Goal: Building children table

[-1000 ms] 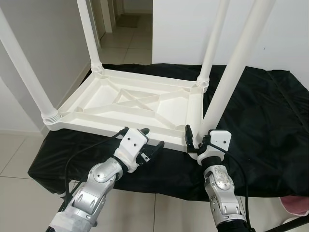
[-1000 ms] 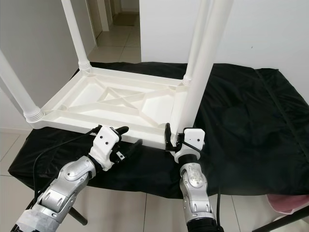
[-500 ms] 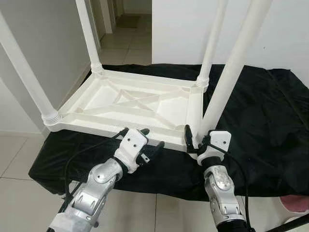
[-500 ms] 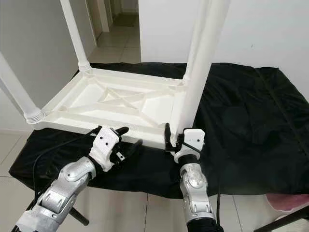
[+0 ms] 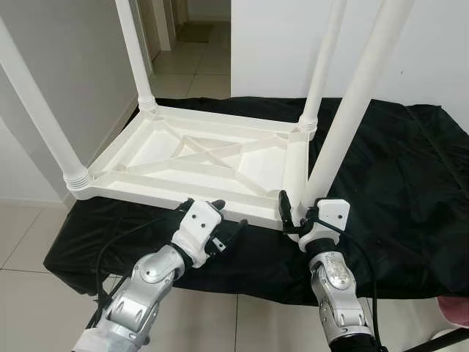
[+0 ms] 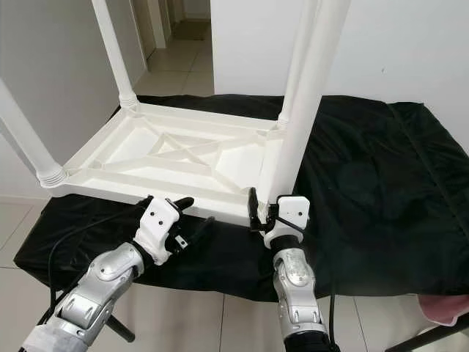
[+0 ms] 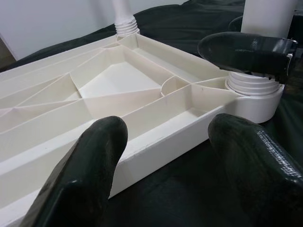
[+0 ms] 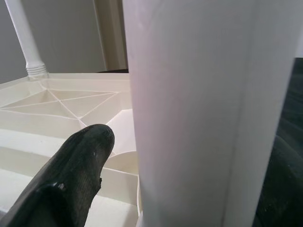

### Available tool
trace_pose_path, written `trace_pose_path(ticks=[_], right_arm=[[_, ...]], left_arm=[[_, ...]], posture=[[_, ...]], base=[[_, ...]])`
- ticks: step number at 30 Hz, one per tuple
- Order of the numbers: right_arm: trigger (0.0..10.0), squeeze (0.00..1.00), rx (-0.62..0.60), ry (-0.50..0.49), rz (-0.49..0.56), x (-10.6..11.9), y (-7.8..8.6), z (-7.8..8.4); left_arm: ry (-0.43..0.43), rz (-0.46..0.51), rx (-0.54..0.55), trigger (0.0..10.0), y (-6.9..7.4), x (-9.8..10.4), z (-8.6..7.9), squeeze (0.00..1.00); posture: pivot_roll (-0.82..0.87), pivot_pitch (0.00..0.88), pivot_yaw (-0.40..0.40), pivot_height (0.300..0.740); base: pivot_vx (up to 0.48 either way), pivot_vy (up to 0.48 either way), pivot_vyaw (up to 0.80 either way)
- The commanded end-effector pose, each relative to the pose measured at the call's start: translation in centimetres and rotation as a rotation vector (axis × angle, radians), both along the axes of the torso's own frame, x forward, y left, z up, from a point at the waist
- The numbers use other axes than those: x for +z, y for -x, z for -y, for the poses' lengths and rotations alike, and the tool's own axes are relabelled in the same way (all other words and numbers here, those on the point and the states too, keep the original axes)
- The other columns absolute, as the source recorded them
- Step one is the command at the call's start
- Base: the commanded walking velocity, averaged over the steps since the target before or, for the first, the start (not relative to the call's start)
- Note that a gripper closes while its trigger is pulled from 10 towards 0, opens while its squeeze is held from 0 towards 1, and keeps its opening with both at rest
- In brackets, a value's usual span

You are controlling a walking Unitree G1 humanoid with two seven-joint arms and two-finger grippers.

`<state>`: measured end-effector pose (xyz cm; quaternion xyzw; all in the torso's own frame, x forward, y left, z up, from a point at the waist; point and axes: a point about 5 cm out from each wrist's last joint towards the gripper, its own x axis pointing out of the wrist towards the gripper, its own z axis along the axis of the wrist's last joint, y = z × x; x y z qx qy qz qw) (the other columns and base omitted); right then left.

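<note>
A white plastic children's table [image 5: 198, 158] lies upside down on a black cloth [image 5: 396, 169], its four legs pointing up. My right gripper [image 5: 299, 215] is shut around the base of the near right leg [image 5: 352, 110]; in the right wrist view that leg [image 8: 199, 109] stands between one black finger [image 8: 71, 175] and the other at the frame's edge. My left gripper [image 5: 229, 213] hovers open just in front of the table's near rim [image 7: 156, 142], with its fingers [image 7: 90, 165] spread and nothing between them.
The cloth-covered surface ends near my arms, with tiled floor [image 5: 29, 242] below. A grey wall stands at the left, a white wall behind, and a doorway [image 5: 187, 22] at the back. Something pink [image 5: 458, 308] lies at the lower right.
My left gripper has slipped slightly down and back toward me, still open. The right gripper and the table have held their place.
</note>
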<state>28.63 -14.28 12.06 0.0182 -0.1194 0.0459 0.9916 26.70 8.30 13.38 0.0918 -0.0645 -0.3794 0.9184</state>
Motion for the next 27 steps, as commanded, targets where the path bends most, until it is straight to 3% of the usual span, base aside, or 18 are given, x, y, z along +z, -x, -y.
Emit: trace_pose_path(ticks=[1, 7, 11, 27], right_arm=[[10.0, 0.00, 0.065, 0.013, 0.010, 0.3, -0.1, -0.4], [10.0, 0.00, 0.155, 0.049, 0.027, 1.1, -0.7, -0.4], [10.0, 0.00, 0.239, 0.090, 0.043, 2.0, -1.2, -0.4], [10.0, 0.00, 0.369, 0.192, 0.012, 2.0, -1.8, 1.0]], left_arm=[[-0.024, -0.024, -0.133, 10.0, 1.0, -0.1, 0.4, 0.00], [-0.027, -0.024, -0.178, 10.0, 1.5, 0.5, 0.8, 0.00], [0.022, -0.032, -0.222, 10.0, 1.8, 1.6, 1.3, 0.00], [0.061, -0.102, -0.257, 10.0, 2.2, 2.2, 1.8, 0.00]], posture=[[-0.05, 0.000, 0.057, 0.740], [-0.05, 0.000, 0.063, 0.740], [-0.04, 0.000, 0.053, 0.740], [-0.05, 0.000, 0.070, 0.740]], base=[[0.000, 0.000, 0.00], [0.000, 0.000, 0.00], [0.000, 0.000, 0.00], [0.000, 0.000, 0.00]])
